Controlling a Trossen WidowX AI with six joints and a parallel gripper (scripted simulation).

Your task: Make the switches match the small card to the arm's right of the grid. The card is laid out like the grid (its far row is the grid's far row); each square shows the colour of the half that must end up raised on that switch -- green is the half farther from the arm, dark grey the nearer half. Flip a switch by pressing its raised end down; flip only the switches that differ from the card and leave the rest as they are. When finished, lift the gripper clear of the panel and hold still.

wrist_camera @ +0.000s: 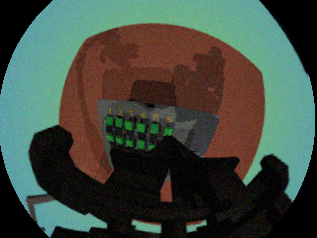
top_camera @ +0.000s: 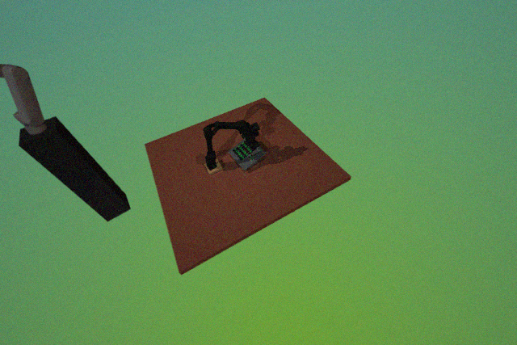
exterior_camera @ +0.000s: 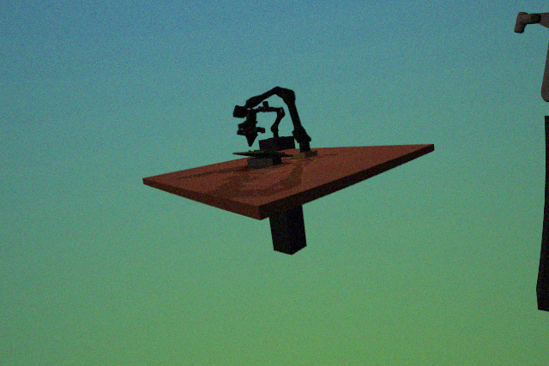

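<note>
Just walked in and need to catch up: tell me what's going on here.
A single black arm on a red-brown table is working a grey switch panel with green rocker switches. Its gripper is shut, empty, pointing down and poised above the panel without touching it. No press is happening at this moment.

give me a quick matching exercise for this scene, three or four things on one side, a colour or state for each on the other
Things:
1. end effector
2. table top
3. switch panel
4. arm base

Colour or state:
A. reddish brown
B. shut, above the panel, holding nothing
C. grey with rows of green halves
D. tan plate on the table

Pairs: 1-B, 2-A, 3-C, 4-D
</note>
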